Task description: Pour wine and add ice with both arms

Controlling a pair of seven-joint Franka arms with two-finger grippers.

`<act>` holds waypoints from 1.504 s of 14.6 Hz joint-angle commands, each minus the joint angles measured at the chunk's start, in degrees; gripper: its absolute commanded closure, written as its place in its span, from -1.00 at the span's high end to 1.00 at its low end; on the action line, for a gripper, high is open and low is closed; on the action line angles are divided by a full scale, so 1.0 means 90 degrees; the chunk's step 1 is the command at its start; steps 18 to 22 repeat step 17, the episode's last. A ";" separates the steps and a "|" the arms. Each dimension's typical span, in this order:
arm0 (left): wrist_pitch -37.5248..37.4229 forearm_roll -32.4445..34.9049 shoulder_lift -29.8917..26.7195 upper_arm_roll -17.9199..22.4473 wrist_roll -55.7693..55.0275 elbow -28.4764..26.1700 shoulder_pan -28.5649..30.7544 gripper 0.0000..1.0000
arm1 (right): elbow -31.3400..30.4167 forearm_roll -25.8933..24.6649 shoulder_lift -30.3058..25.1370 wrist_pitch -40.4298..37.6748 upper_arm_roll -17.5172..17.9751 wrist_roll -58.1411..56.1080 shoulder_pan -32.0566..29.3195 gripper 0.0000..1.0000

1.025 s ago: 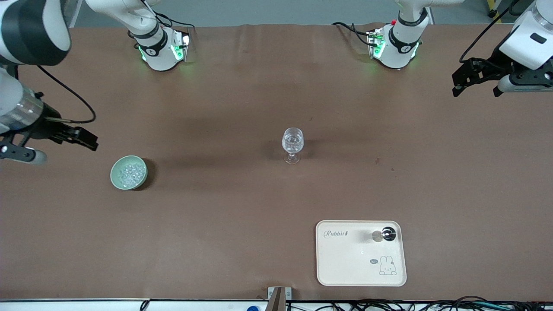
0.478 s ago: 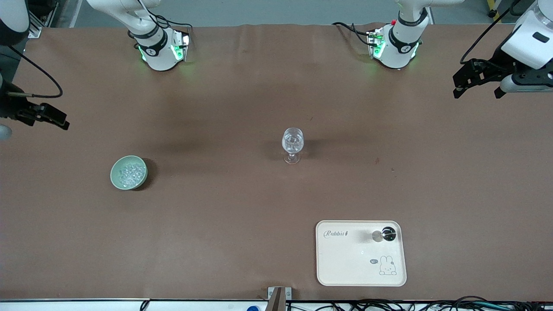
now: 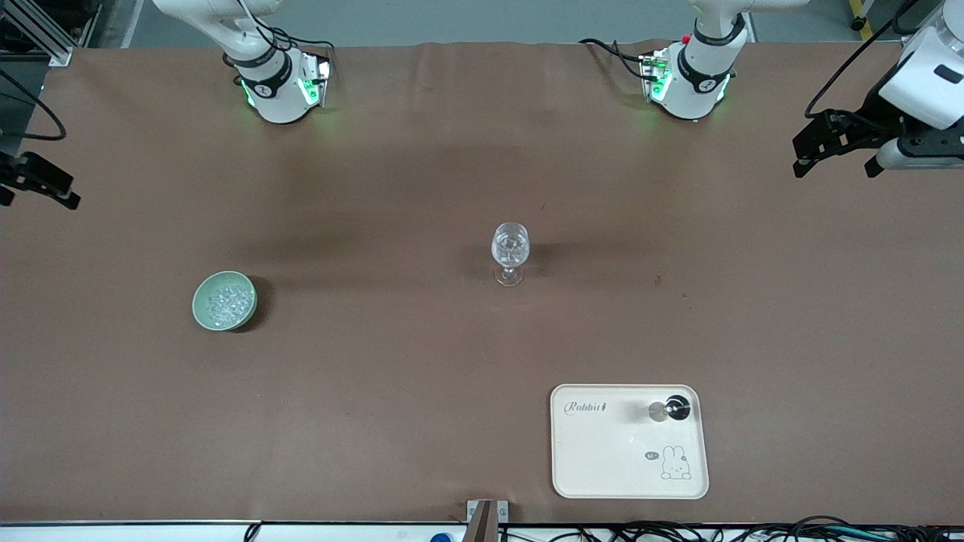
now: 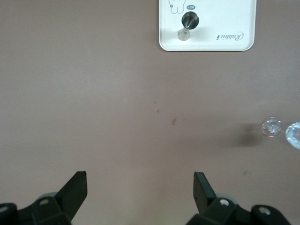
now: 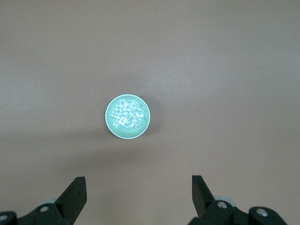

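The ice (image 3: 227, 301) lies heaped in a pale green bowl (image 3: 199, 310) toward the right arm's end of the table. In the right wrist view the ice (image 5: 126, 116) and the bowl (image 5: 110, 125) lie below the open, empty right gripper (image 5: 138, 183). In the front view the right gripper (image 3: 39, 190) hangs at the table's edge, apart from the bowl. A clear stemmed glass (image 3: 510, 253) stands mid-table with glassy lumps inside; it also shows in the left wrist view (image 4: 272, 127). The left gripper (image 3: 817, 149) is open and empty (image 4: 140, 180) over the left arm's end.
A cream tray (image 3: 602, 459) with a rabbit print lies near the front camera, with a small dark object with a silver part (image 3: 672, 409) on it. The tray (image 4: 225, 42) also shows in the left wrist view. The arms' bases (image 3: 280, 83) stand along the table's top edge.
The right arm has pulled back from beside the bowl toward its end of the table and upward in the front view. The left gripper has shifted only slightly.
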 commanded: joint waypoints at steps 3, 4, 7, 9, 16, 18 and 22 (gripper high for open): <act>-0.0024 0.0177 0.0200 -0.0026 0.0030 0.0207 -0.0037 1.00 | 0.0888 -0.0061 0.0303 -0.0694 0.0126 -0.0115 -0.0135 0.99; -0.0024 0.0177 0.0201 -0.0026 0.0030 0.0207 -0.0037 1.00 | 0.0888 -0.0061 0.0303 -0.0705 0.0126 -0.0202 -0.0155 0.98; -0.0024 0.0177 0.0201 -0.0026 0.0030 0.0207 -0.0027 1.00 | 0.0800 -0.0051 0.0294 -0.0851 0.0126 -0.0398 -0.0214 0.98; -0.0024 0.0177 0.0201 -0.0026 0.0040 0.0207 -0.0027 1.00 | 0.0800 -0.0032 0.0303 -0.0871 0.0136 -0.0398 -0.0194 0.98; -0.0229 0.0079 0.0152 -0.0026 0.0089 0.0216 -0.0007 1.00 | 0.0800 0.0066 0.0313 -0.0851 0.0145 -0.0427 -0.0175 0.99; -0.0229 0.0079 0.0142 -0.0026 0.0089 0.0216 -0.0007 1.00 | 0.0791 0.0066 0.0323 -0.0851 0.0145 -0.0437 -0.0175 0.99; -0.0229 0.0079 0.0142 -0.0026 0.0089 0.0216 -0.0007 1.00 | 0.0791 0.0066 0.0323 -0.0851 0.0145 -0.0437 -0.0175 0.99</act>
